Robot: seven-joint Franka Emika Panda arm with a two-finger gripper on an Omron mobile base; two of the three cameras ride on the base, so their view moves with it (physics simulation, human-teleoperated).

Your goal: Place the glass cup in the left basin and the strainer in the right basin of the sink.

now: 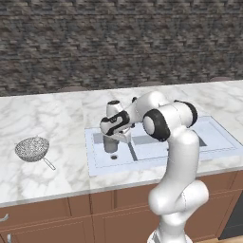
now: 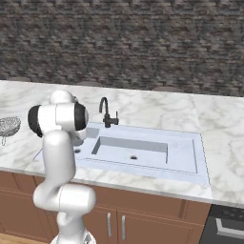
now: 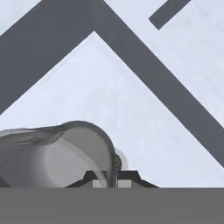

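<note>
The hand (image 1: 112, 144) is hanging over the left basin (image 1: 102, 159) of the sink (image 1: 218, 137), closed on the cup (image 1: 111, 145). In the hand view the two fingertips (image 3: 99, 178) are pinching the cup's (image 3: 52, 153) thin wall at the rim, one inside and one outside, with the pale basin floor (image 3: 131, 109) below. The cup is hanging upright just above that floor, close to the round drain (image 1: 114, 157), and it cannot be told whether its base is touching yet.

The cup looks light, stiff and smooth; being glass, it is probably slippery and breakable, so a rim pinch like this one is likely adequate for its weight but gives little hold against twisting. It would likely be safest to let go only once the base is resting on the basin floor.

The strainer (image 1: 32, 148) is lying on the desk (image 1: 47, 118), well to the left of the sink, bowl opening up, its thin handle (image 1: 47, 163) pointing toward the desk's front edge. It also shows at the edge of the right base view (image 2: 8, 126). It is probably light and rigid, with mesh that may dent. The handle is the obvious hold but thin and lying low against the desk; the bowl's rim may be the easier place to pinch. The right basin (image 2: 143, 152), beyond the divider (image 1: 131, 151) from the cup, is waiting for it.
</note>
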